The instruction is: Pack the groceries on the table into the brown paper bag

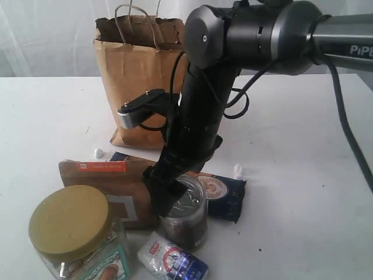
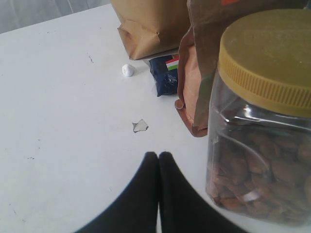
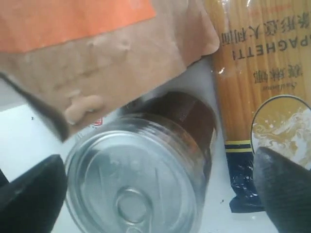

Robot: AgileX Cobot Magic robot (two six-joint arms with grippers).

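Observation:
The brown paper bag (image 1: 137, 70) stands upright at the back of the table (image 1: 303, 175). In front of it lie the brown pouch with an orange label (image 1: 108, 178) and the blue-orange spaghetti pack (image 1: 226, 197). The dark-filled clear can (image 1: 187, 224) stands upright, with a small white-blue packet (image 1: 172, 261) and the gold-lidded jar (image 1: 70, 224) close by. My right gripper (image 3: 160, 194) hangs open over the can's lid (image 3: 133, 187), one finger on each side. My left gripper (image 2: 158, 156) is shut and empty, high over the table beside the jar (image 2: 260, 121).
White crumbs (image 1: 99, 153) lie near the bag and beside the spaghetti pack (image 1: 237, 171). A torn scrap (image 2: 140, 126) lies ahead of the left fingers. The right arm (image 1: 204, 99) stretches across in front of the bag, hiding part of it.

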